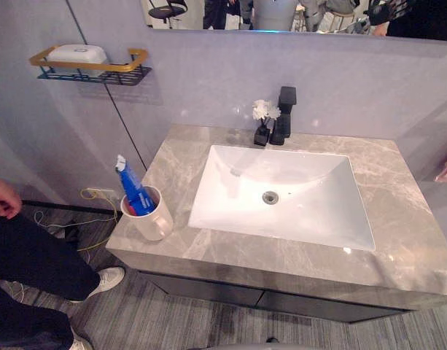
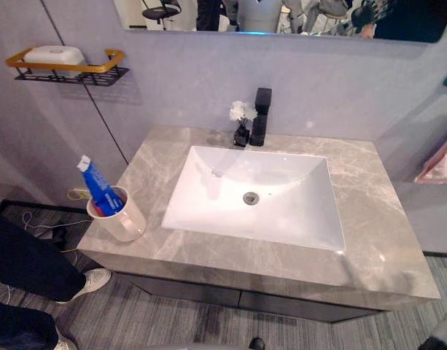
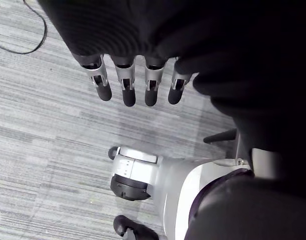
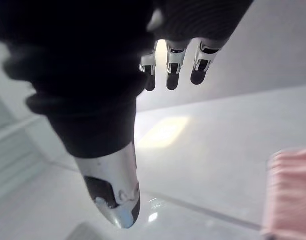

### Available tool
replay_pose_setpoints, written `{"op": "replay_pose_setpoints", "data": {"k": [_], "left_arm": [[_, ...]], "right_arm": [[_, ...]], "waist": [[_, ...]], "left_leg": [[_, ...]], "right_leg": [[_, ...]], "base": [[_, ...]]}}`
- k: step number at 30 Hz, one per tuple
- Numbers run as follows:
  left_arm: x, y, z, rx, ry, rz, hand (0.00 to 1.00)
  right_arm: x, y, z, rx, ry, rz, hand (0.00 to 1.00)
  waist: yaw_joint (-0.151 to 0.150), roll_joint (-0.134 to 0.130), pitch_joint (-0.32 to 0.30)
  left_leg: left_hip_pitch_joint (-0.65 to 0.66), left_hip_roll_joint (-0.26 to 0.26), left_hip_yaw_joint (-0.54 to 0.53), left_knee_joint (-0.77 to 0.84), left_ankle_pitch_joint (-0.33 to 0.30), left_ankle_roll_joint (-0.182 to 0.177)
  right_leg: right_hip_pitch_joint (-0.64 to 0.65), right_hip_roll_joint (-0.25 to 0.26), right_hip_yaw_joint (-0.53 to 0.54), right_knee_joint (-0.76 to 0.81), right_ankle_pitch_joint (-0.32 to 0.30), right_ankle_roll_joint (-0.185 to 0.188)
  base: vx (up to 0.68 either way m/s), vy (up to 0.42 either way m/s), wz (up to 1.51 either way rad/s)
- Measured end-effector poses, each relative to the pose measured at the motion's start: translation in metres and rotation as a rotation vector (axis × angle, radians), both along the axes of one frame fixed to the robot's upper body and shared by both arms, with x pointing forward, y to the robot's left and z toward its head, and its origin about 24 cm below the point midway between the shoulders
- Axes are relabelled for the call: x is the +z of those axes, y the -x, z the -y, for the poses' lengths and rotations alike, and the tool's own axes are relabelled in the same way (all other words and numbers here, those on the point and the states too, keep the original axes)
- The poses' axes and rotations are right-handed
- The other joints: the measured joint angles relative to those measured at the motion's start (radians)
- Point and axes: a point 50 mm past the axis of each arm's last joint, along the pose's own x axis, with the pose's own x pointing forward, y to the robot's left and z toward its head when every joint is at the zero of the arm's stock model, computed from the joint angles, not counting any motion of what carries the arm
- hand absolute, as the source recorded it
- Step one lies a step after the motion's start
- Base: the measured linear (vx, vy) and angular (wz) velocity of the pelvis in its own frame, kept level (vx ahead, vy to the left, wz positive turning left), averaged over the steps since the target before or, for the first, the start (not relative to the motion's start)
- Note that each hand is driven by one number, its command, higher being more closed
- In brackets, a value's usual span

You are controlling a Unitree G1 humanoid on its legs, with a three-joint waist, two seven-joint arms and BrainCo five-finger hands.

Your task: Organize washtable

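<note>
A white cup [image 1: 152, 219] stands on the front left corner of the grey marble countertop [image 1: 398, 211]. A blue toothpaste tube [image 1: 133, 189] and something red stick out of it. A white sink [image 1: 281, 197] is set into the middle of the counter. My left hand [image 3: 125, 82] hangs over the striped floor with straight fingers and holds nothing. My right hand [image 4: 172, 60] is held before a pale wall, fingers and thumb relaxed and empty, with a pink towel [image 4: 287, 195] close by.
A black faucet [image 1: 284, 113] and a small black vase of white flowers [image 1: 264, 120] stand behind the sink. A gold-rimmed wall shelf [image 1: 92, 69] holds a white soap box [image 1: 77, 53]. A person [image 1: 26, 248] stands left of the counter.
</note>
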Motion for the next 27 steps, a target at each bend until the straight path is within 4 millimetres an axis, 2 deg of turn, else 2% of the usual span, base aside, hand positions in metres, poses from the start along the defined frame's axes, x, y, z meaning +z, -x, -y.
{"op": "replay_pose_setpoints", "data": {"k": [1, 3, 6, 9, 11, 16, 18, 22, 27], "left_arm": [[0.0, -0.002, 0.0, 0.019, -0.004, 0.012, 0.0], [0.002, -0.01, -0.003, 0.042, -0.009, 0.05, 0.0], [0.002, -0.009, -0.002, 0.042, -0.006, 0.051, 0.0], [0.002, -0.01, -0.002, 0.044, -0.007, 0.055, 0.0], [0.002, -0.011, -0.002, 0.047, -0.008, 0.06, 0.0], [0.003, -0.011, -0.003, 0.06, -0.004, 0.062, 0.0], [0.002, -0.011, -0.003, 0.059, -0.003, 0.062, 0.0], [0.002, -0.013, -0.003, 0.039, -0.003, 0.063, 0.0], [0.001, -0.017, -0.003, 0.005, 0.0, 0.062, 0.0]], "right_arm": [[-0.01, 0.004, -0.005, -0.019, -0.042, -0.011, 0.0], [-0.043, 0.013, -0.025, -0.06, -0.185, -0.05, 0.0], [-0.067, 0.012, -0.038, -0.026, -0.289, -0.106, 0.0], [-0.087, 0.01, -0.047, 0.024, -0.372, -0.161, 0.0], [-0.106, 0.0, -0.059, 0.112, -0.45, -0.2, 0.0], [-0.147, -0.009, -0.087, 0.309, -0.619, -0.321, 0.0], [-0.171, -0.008, -0.108, 0.424, -0.725, -0.412, 0.0], [-0.196, -0.004, -0.132, 0.554, -0.836, -0.53, 0.0], [-0.217, 0.013, -0.15, 0.594, -0.953, -0.621, 0.0]], "waist": [[-0.003, 0.001, 0.0], [-0.018, 0.002, -0.001], [-0.023, 0.005, 0.001], [-0.024, 0.007, 0.001], [-0.022, 0.006, 0.001], [-0.023, 0.006, 0.002], [-0.022, 0.007, 0.002], [-0.018, 0.007, 0.004], [-0.015, 0.009, 0.017]], "left_leg": [[0.0, 0.0, 0.007, 0.007, 0.0, 0.0], [0.013, -0.001, 0.038, 0.034, 0.0, 0.0], [0.033, 0.0, 0.081, 0.051, 0.0, 0.0], [0.046, 0.002, 0.113, 0.049, 0.0, 0.0], [0.045, -0.001, 0.126, 0.044, 0.0, 0.0], [0.062, -0.003, 0.178, 0.046, -0.005, -0.008], [0.063, -0.002, 0.189, 0.045, -0.007, -0.011], [0.062, 0.004, 0.188, 0.016, -0.013, -0.019], [0.069, 0.003, 0.188, 0.011, -0.026, -0.025]], "right_leg": [[0.003, -0.001, -0.003, 0.0, -0.001, 0.001], [0.027, -0.008, -0.02, 0.0, -0.009, 0.005], [0.042, -0.022, -0.052, 0.024, -0.029, 0.014], [0.026, -0.044, -0.072, 0.11, -0.08, 0.023], [0.01, -0.057, -0.075, 0.147, -0.096, 0.033], [0.011, -0.064, -0.047, 0.157, -0.084, 0.039], [0.012, -0.063, -0.043, 0.155, -0.083, 0.041], [0.012, -0.05, -0.047, 0.132, -0.064, 0.043], [0.045, -0.034, -0.043, 0.07, -0.02, 0.042]], "base": [[0.07, 0.024, -0.23], [0.06, 0.01, -0.12], [0.04, 0.022, -0.13], [0.02, 0.065, 0.1], [0.01, 0.07, 0.11], [-0.01, 0.056, -0.16], [-0.03, 0.016, 0.0], [-0.04, 0.017, 0.08], [-0.04, 0.034, -0.03]]}}
